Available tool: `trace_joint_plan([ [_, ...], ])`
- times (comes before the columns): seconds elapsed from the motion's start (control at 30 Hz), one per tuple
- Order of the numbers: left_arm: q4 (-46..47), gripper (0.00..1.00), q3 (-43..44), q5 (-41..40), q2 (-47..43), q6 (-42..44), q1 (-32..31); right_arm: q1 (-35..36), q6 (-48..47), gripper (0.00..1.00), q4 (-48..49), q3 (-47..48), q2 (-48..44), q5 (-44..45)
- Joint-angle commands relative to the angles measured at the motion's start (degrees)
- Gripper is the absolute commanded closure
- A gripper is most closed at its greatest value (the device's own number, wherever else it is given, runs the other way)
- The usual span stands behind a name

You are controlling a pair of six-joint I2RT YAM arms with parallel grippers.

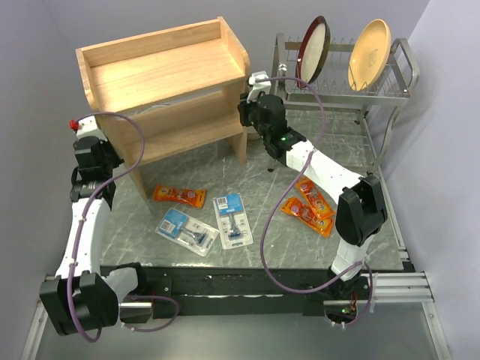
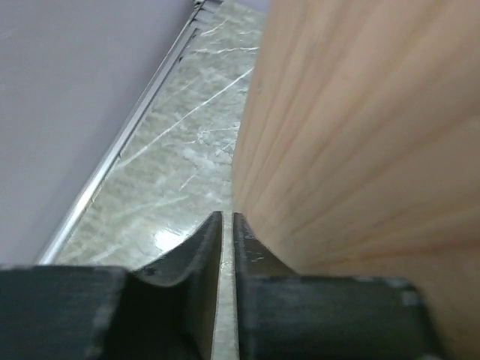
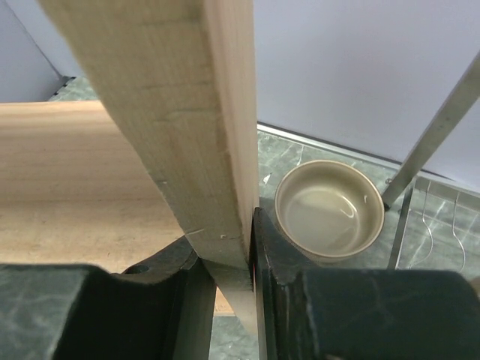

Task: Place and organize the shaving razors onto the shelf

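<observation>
On the grey marbled table (image 1: 277, 244) lie a clear blister pack with blue-white card (image 1: 186, 230), a second clear blister pack (image 1: 232, 220), a glossy orange pack (image 1: 178, 196) behind them, and a touching pair of orange packs (image 1: 306, 214). Beyond, the right gripper (image 3: 225, 247) clamps the right side panel of the light natural-wood two-tier shelf (image 1: 169, 67); the left gripper (image 2: 227, 217), fingers nearly touching and holding nothing, sits just beside its left panel. Farthest stands a metal wire dish rack (image 1: 390, 94)

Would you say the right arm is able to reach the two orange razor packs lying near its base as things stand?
Probably not yet. The right gripper is shut on a side panel of the shelf, so it would have to let go first. The orange razor packs themselves lie uncovered close by.
</observation>
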Motion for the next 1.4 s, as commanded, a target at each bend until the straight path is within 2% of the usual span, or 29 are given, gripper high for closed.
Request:
trace_joint_plan([
  [0.0, -3.8, 0.99, 5.6, -8.4, 0.5, -8.4, -0.2, 4.7, 10.7, 1.00, 1.4, 0.6, -5.7, -2.3],
  [0.07, -9.9, 0.99, 5.8, -9.9, -2.9, -8.4, 0.5, 5.1, 12.7, 1.00, 0.9, 0.7, -5.5, -1.9],
  [0.17, -14.3, 0.99, 3.2, -7.0, -11.1, -5.3, 1.5, 5.4, 13.6, 1.00, 0.7, 0.6, -4.9, -1.0],
  [0.2, -14.6, 0.99, 2.0, -4.8, -15.2, -2.6, 1.6, 5.3, 13.8, 1.00, 0.6, 0.6, -4.6, 0.0],
  [0.23, -14.7, 0.99, 1.3, 3.3, -17.2, -1.1, 1.7, 5.3, 14.0, 1.00, 0.5, 0.7, -4.4, 0.7],
  [0.33, -13.9, 0.99, -1.1, 11.9, -20.9, 0.4, 1.6, 5.1, 13.8, 1.00, 0.3, 1.0, -3.8, 1.6],
  [0.5, -10.3, 0.99, 1.3, 15.3, -10.6, -1.8, 1.6, 5.1, 14.2, 1.00, -0.5, 1.7, -3.3, 0.8],
  [0.57, -8.7, 0.99, 2.8, 14.3, -7.1, -2.3, 1.7, 5.1, 14.3, 1.00, -0.7, 1.8, -3.3, 0.4],
  [0.77, -1.3, 0.99, 6.6, 13.9, 0.9, 1.8, 1.7, 5.0, 13.6, 1.00, -0.6, 1.3, -4.2, 0.7],
  [0.93, -4.8, 0.99, 10.6, 14.8, 3.5, 2.7, 2.0, 5.0, 12.4, 1.00, 0.2, 0.7, -4.5, -0.4],
  [0.97, -6.1, 0.99, 10.8, 15.5, 3.0, 2.0, 2.1, 5.0, 12.0, 0.90, 0.7, 0.5, -4.8, -1.5],
  [1.0, -7.6, 0.99, 10.7, 16.4, 1.0, 1.3, 2.0, 5.0, 10.6, 0.62, 1.1, 0.3, -5.1, -3.9],
  [1.03, -9.0, 0.99, 10.3, 19.3, -0.4, 0.8, 2.1, 5.0, 9.7, 0.51, 1.3, 0.2, -5.5, -5.2],
  [1.07, -11.5, 0.94, 9.9, 21.1, -1.9, 0.5, 2.0, 4.9, 9.0, 0.42, 0.5, 0.2, -6.6, -6.2],
  [1.1, -12.7, 0.83, 8.8, 23.4, -5.2, 0.5, 2.0, 4.9, 7.3, 0.25, -0.2, 0.1, -7.3, -7.8],
  [1.13, -13.9, 0.70, 8.3, 27.3, -6.9, 0.9, 2.0, 4.9, 6.5, 0.20, -2.1, -0.7, -8.2, -7.8],
  [1.17, -16.2, 0.47, 7.3, 29.4, -8.5, 2.6, 2.0, 4.8, 5.7, 0.16, -3.2, -1.7, -10.8, -9.1],
  [1.2, -17.1, 0.38, 6.9, 31.0, -11.2, 3.9, 2.1, 4.7, 4.5, 0.11, -4.4, -2.6, -12.3, -10.1],
  [1.27, -20.5, 0.18, 6.2, 35.3, -13.1, 8.7, 2.0, 4.8, 3.1, 0.09, -8.0, -7.1, -17.3, -10.7],
  [1.3, -22.2, 0.12, 6.4, 37.0, -13.2, 10.9, 1.9, 4.7, 2.1, 0.06, -8.5, -9.5, -19.1, -11.0],
  [1.33, -23.7, 0.01, 6.7, 39.1, -12.6, 13.3, 1.9, 4.7, 1.4, 0.06, -9.2, -14.2, -21.0, -11.6],
  [1.37, -25.0, 0.01, 6.8, 42.1, -12.0, 15.1, 2.0, 4.7, 0.8, 0.06, -11.1, -16.2, -24.0, -11.7],
])
